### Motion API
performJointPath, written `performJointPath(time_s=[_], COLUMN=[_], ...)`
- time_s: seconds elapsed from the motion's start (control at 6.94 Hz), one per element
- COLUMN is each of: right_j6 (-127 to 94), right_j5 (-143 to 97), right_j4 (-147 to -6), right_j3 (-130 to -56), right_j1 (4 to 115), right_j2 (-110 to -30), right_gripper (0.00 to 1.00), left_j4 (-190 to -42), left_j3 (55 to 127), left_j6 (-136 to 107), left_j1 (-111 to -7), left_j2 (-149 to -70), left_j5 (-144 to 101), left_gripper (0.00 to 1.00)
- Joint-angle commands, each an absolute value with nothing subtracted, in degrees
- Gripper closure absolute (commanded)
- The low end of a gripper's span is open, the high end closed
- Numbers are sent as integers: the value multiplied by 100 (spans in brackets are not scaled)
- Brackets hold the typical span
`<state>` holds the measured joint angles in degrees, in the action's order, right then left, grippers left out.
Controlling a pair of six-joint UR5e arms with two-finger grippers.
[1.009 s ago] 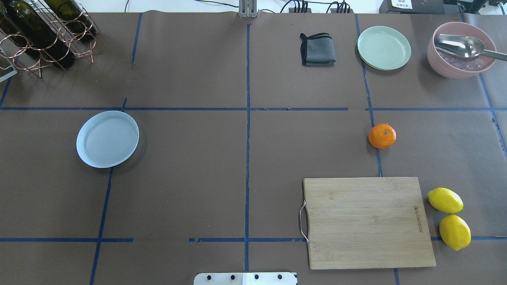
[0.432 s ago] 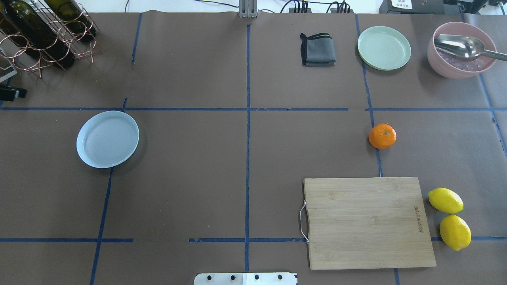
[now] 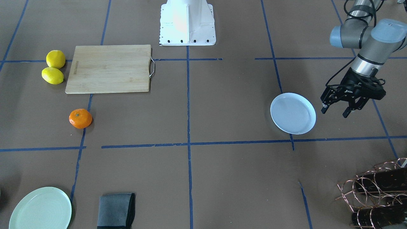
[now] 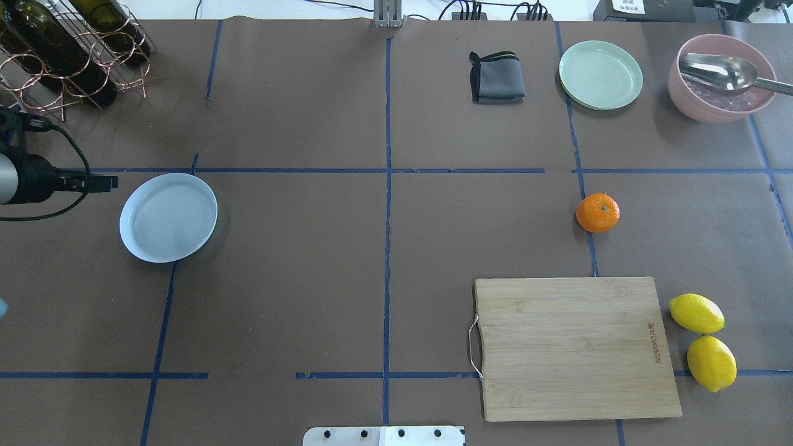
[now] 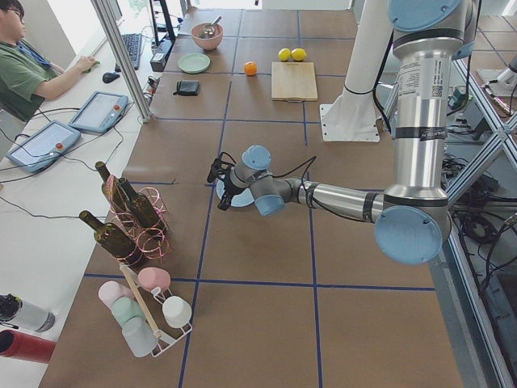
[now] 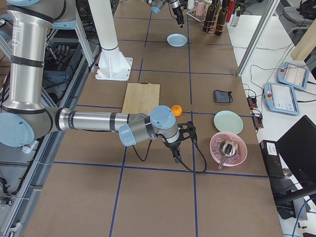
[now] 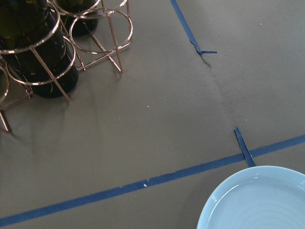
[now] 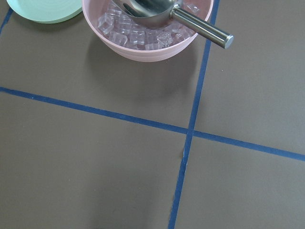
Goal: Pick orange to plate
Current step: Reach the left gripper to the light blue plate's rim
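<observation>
The orange [image 4: 598, 212] sits on the brown table mat right of centre, also seen in the front view [image 3: 80, 118], with nothing near it. The bluish-white plate [image 4: 168, 217] lies empty on the left side [image 3: 293, 113]; its rim fills the lower right corner of the left wrist view [image 7: 257, 200]. My left gripper [image 3: 335, 110] hovers just outside the plate's left edge, jaws open and empty, and reaches in at the overhead view's left border [image 4: 106, 181]. My right gripper [image 6: 177, 153] shows only in the right side view, past the orange near the pink bowl; whether it is open I cannot tell.
A wooden cutting board [image 4: 576, 347] lies in front of the orange, two lemons [image 4: 697, 313] beside it. At the back right are a pale green plate [image 4: 600, 74], a pink bowl [image 4: 681, 93] with ice and a scoop, and a folded cloth [image 4: 495, 77]. A bottle rack [image 4: 68, 49] stands back left.
My left arm has come in from the overhead view's left edge and moved toward the plate. The orange and plate have not moved.
</observation>
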<state>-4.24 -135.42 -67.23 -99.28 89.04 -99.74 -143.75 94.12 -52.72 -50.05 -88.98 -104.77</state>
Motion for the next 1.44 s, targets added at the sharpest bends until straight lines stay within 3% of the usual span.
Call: performJointPath(time_s=[0.0, 0.43, 0.58, 0.72, 0.86, 1.3], right_j6=[-431, -431, -431, -431, -431, -431], right_j5=[-13535, -13535, -13535, -13535, -13535, -13535], right_j4=[-6715, -6715, -6715, -6715, -6715, -6715], right_j3=[-9914, -9853, -9853, -9853, -9853, -9853], right_j1=[8903, 8903, 8903, 8903, 8903, 8903], right_j2=[-9976, -9976, -9976, -9976, -9976, -9976], right_gripper=[0, 0, 0, 0, 0, 0], left_j4=[-14467, -14467, -14458, -14458, -14458, -14441], left_j3=[9220, 9158, 9158, 9132, 9141, 9604], left_j6=[-6255, -6267, -6267, -6258, -6223, -6249], left_j1=[-4502, -4176, -4131, -4122, -4122, -4122], left_j2=[-8912, -8921, -8912, -8912, -8895, -8955], left_j5=[-9881, -9730, -9712, -9712, -9712, -9747], left_gripper=[40, 41, 52, 87, 100, 100])
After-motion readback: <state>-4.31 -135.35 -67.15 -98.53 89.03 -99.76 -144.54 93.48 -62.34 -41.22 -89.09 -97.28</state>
